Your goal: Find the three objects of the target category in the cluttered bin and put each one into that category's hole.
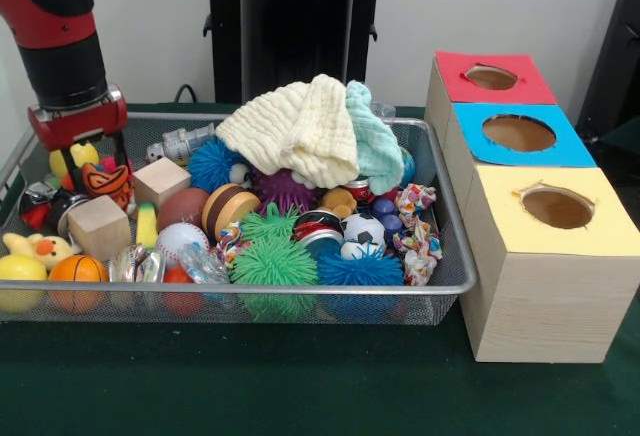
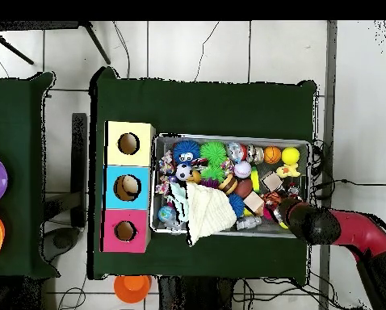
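The wire mesh bin sits on the green table, packed with toys; it also shows in the overhead view. My gripper is down in the bin's left end, shut on an orange black-striped stuffed toy that sits between its fingers. A yellow duckling lies in the near left corner, and shows in the overhead view. The red-surround hole is the farthest one on the wooden box to the right of the bin, and shows in the overhead view. I cannot pick out a third stuffed animal.
Cream and mint cloths are heaped over the bin's middle. Green puffer balls, wooden cubes and an orange ball crowd the bin. The blue-surround hole and the yellow-surround hole lie nearer on the box.
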You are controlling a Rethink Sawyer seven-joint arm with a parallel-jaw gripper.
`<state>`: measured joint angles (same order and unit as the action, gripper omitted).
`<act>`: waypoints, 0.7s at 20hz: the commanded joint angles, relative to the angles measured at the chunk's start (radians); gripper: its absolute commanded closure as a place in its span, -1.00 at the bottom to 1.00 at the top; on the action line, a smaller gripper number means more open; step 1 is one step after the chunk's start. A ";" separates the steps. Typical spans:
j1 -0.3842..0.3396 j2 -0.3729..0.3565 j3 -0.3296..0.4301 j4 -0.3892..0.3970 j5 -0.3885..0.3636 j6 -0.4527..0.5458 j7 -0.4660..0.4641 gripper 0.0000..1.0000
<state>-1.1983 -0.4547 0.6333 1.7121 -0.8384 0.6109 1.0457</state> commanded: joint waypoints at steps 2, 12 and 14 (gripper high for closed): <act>-0.006 0.009 0.091 0.039 0.017 -0.050 -0.081 -1.00; -0.020 0.009 0.110 0.052 -0.001 -0.084 -0.063 -1.00; -0.023 0.013 0.108 0.054 -0.004 -0.091 -0.059 -1.00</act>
<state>-1.2120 -0.4607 0.6852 1.7206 -0.8378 0.5900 1.0457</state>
